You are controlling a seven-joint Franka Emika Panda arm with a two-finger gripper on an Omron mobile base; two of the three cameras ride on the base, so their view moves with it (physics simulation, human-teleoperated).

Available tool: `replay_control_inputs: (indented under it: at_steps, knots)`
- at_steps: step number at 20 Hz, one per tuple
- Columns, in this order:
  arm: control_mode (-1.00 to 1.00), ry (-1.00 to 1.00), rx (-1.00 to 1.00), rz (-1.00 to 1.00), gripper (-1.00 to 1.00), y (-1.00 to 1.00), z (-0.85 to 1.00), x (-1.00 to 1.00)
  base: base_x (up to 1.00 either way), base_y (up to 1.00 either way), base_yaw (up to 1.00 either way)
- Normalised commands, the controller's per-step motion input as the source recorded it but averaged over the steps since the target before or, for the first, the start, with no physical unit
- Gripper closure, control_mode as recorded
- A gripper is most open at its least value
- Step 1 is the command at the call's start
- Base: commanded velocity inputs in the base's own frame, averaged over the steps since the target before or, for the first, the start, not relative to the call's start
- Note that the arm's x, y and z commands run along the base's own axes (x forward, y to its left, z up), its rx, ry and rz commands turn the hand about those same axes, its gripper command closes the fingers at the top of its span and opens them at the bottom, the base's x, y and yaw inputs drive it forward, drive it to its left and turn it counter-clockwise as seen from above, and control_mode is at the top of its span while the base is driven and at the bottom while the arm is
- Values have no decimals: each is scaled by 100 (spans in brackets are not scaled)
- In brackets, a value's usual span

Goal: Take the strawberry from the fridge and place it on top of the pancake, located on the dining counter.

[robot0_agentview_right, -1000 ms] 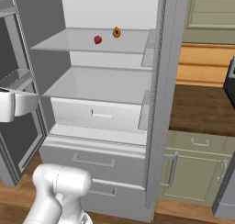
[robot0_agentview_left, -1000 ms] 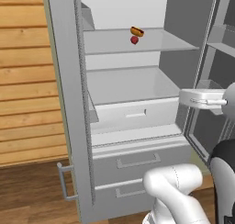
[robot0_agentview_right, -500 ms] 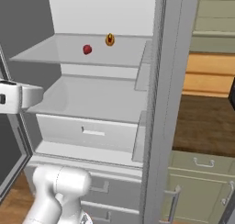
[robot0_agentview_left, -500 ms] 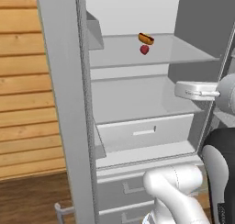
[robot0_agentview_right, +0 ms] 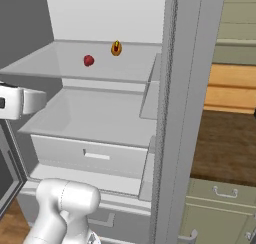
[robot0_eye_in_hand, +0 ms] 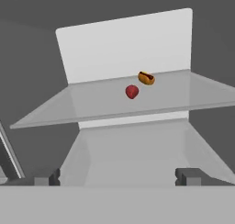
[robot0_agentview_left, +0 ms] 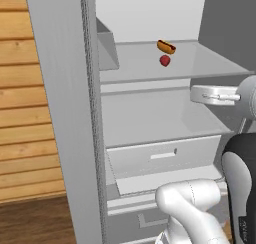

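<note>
The fridge [robot0_agentview_left: 65, 113] stands open in front of me. On its upper glass shelf [robot0_eye_in_hand: 92, 103] lies the small red strawberry [robot0_eye_in_hand: 131, 91], seen too from the left base [robot0_agentview_left: 164, 61] and from the right base [robot0_agentview_right: 88, 60]. My gripper [robot0_eye_in_hand: 117, 177] is open and holds nothing. It hangs in front of the fridge, above the level of the upper shelf and short of the strawberry, pointing inward; the white hand [robot0_agentview_left: 215, 94] shows at the fridge's right side. The pancake and the dining counter are out of view.
An orange-yellow hot dog [robot0_eye_in_hand: 146, 77] lies just behind the strawberry. Under the upper shelf come a bare lower shelf [robot0_agentview_left: 150, 118] and a white drawer [robot0_agentview_left: 165, 155]. Door bins [robot0_agentview_right: 150, 98] flank the opening. Wood panelling [robot0_agentview_left: 25, 113] stands left, green cabinets [robot0_agentview_right: 220, 208] right.
The base has driven closer to the fridge, so the whole picture has shifted and the shelves look bigger. The hand now sits near the shelves. The jaws stay open.
</note>
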Motion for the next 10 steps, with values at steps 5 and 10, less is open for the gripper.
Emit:
replay_control_inputs:
  at_steps: [5, 10]
  knots:
    - [-100, 18, -1, 0, -100, -1, 61, 30, 0, 0, 0]
    - [-100, 16, -2, 0, -100, -11, 31, 60, 0, 0, 0]
